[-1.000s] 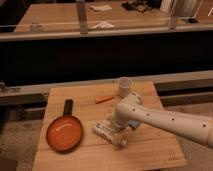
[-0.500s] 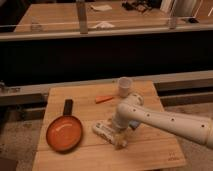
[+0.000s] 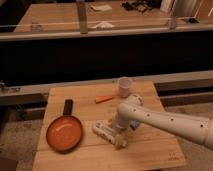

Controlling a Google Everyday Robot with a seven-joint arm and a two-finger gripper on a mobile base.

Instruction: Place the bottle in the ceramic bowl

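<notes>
The bottle (image 3: 102, 130), small and white with a printed label, lies on its side near the middle of the wooden table (image 3: 150, 152). My gripper (image 3: 119, 140) hangs down from the white arm that reaches in from the right. It sits at the bottle's right end, low over the table, and its jaws stand open. Whether the fingers touch the bottle I cannot tell. The ceramic bowl (image 3: 64, 134), an orange-red dish with a dark rim and a short black handle, rests on the table to the left of the bottle, a short gap away.
A translucent plastic cup (image 3: 123, 86) stands upright near the table's far edge. A small orange object (image 3: 104, 99) lies just left of it. Behind the table runs a dark counter with a rail (image 3: 100, 32).
</notes>
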